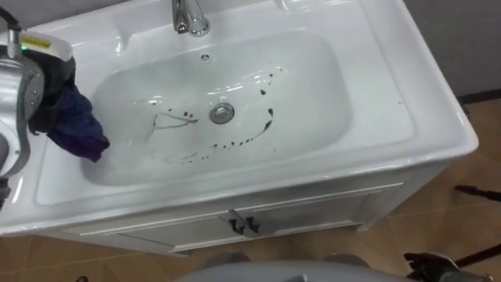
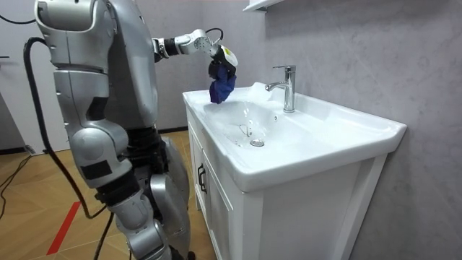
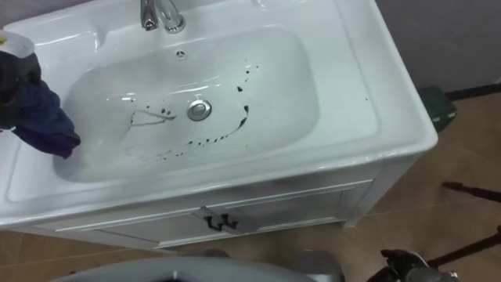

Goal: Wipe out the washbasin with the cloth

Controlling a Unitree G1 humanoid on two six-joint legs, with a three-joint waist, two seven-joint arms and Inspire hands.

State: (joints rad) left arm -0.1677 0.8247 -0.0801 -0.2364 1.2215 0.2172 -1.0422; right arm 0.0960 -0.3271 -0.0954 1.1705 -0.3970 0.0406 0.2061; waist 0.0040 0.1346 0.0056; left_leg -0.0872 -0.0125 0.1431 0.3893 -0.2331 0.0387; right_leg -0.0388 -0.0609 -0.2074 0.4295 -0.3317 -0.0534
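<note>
The white basin (image 1: 368, 117) carries dark smears and spots (image 1: 235, 145) around its drain (image 1: 222, 113). My left hand (image 1: 31, 82) hovers over the basin's left rim, shut on a dark blue cloth (image 1: 78, 125) that hangs down toward the bowl's left slope. In the room view the same cloth (image 2: 221, 85) dangles from that hand (image 2: 215, 54) above the far end of the basin, short of the bowl. A dark shape at the lower right edge looks like my right hand (image 1: 429, 265), low beside the cabinet.
A chrome tap (image 1: 189, 17) stands at the back rim. Under the basin is a white cabinet with dark door handles (image 1: 244, 225). Black tripod legs (image 1: 477, 190) lie on the wooden floor at the right. I stand close against the cabinet front.
</note>
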